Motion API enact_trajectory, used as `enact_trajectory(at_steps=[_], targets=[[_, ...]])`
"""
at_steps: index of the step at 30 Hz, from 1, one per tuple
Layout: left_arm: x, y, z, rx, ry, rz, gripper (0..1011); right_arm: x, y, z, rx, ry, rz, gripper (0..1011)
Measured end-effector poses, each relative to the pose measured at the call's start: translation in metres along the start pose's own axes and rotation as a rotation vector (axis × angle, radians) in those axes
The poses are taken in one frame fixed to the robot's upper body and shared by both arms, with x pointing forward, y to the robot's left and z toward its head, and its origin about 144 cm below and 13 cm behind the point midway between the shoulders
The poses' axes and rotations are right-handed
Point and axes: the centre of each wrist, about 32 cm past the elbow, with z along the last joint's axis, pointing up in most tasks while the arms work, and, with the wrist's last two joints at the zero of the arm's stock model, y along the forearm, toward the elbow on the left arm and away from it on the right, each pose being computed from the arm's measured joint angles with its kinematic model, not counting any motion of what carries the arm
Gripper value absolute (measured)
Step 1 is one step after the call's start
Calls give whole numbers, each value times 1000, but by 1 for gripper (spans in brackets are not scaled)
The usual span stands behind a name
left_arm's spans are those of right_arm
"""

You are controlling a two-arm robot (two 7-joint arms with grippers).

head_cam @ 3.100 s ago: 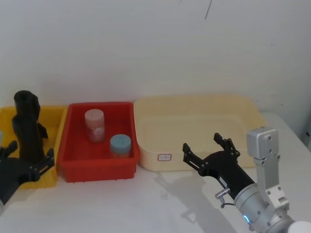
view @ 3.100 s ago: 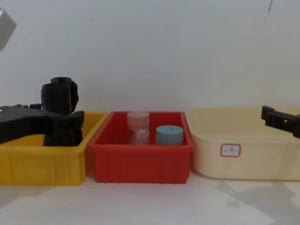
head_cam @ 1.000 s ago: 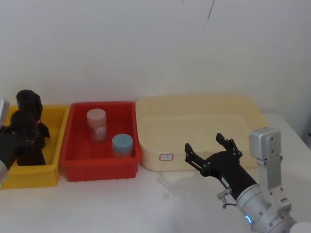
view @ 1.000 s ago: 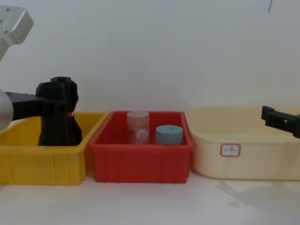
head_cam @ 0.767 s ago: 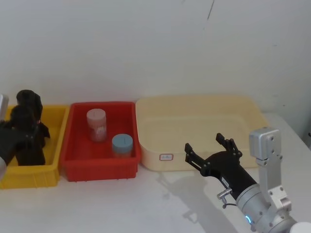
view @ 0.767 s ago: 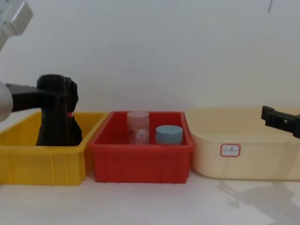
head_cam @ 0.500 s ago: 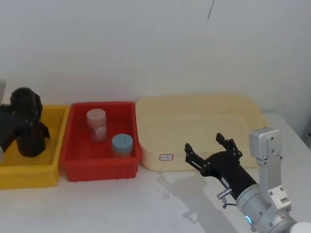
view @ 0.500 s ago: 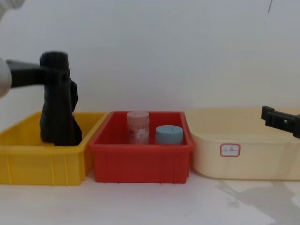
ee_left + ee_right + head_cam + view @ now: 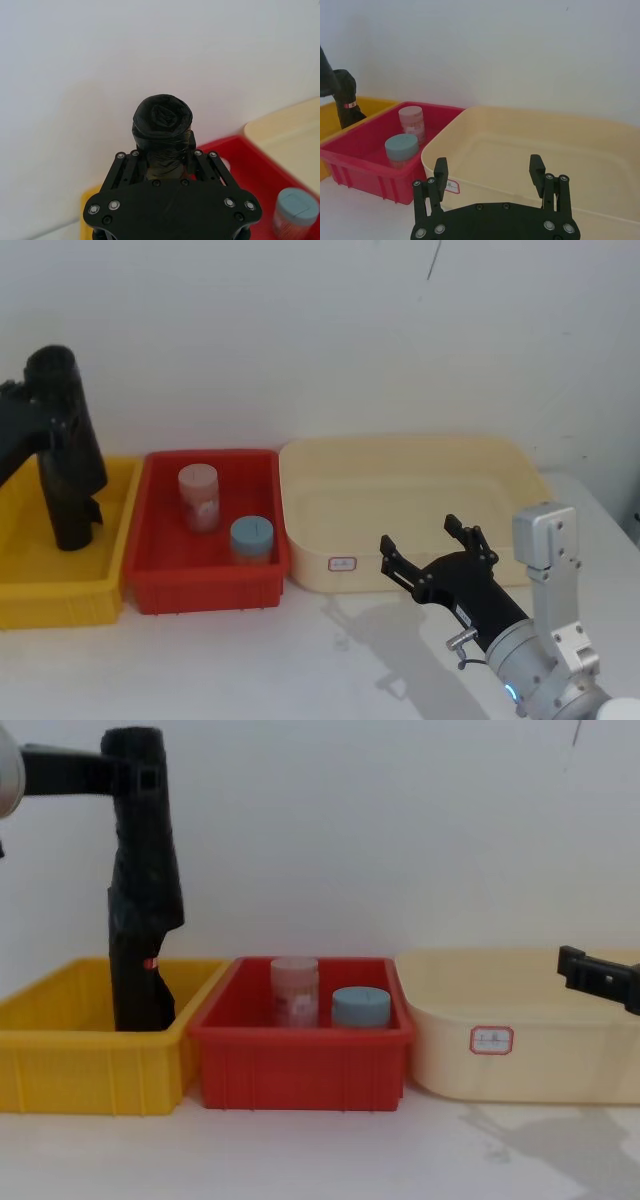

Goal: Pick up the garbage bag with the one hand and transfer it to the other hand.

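Black garbage bag (image 9: 143, 890) hangs clenched in left claw (image 9: 165, 159); clear the yellow bin (image 9: 90, 1065) rim before crossing toward the released right claw (image 9: 488, 171).

Wrinkly plastic-film garbage bag (image 9: 143, 910), smooth plastic red bin (image 9: 300, 1068), yellow bin (image 9: 90, 1072), cream bin (image 9: 545, 1065), matt table (image 9: 320, 1160)

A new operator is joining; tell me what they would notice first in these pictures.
The left gripper holds the tall black garbage bag near its top, high over the yellow bin at the left. The right gripper hangs open, low before the cream tub at the right.
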Motion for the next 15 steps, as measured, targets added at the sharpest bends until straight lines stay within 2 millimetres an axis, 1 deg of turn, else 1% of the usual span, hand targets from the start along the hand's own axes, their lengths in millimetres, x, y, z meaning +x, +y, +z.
enact_trajectory(at_steps=[4,9,15], targets=[[1,-7,9,-14,35,-29,392,0,1,1,1,-1,2,1000],[-1,-15,14,-24,72,-64,392,2,4,5,4,-16,28,1000],[-9,-28,18,-34,113,-129,392,4,9,14,4,-51,74,1000]])
